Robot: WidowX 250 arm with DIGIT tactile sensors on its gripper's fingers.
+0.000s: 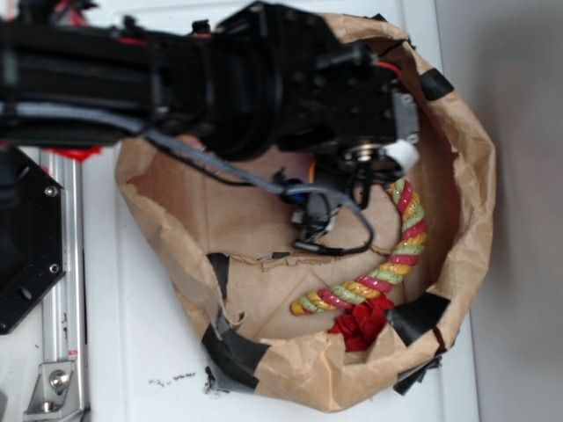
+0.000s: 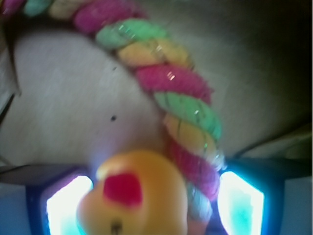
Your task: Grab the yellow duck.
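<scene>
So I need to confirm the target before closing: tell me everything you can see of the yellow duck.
The yellow duck shows only in the wrist view, blurred and cut by the bottom edge. It looks glossy and rubbery, with a rounded yellow-orange body, a red beak facing the camera and a small dark mark below it. It sits between the gripper's two pale fingers, against the twisted rope toy. Actual finger contact cannot be confirmed.

The yellow duck (image 2: 134, 196) is seen very close, at the bottom, between the two bright fingers (image 2: 242, 203) of the gripper (image 2: 154, 205). Its red beak is turned up. A twisted rope toy (image 2: 166, 83) in pink, green and yellow is curved behind it, touching the duck's side.
</scene>
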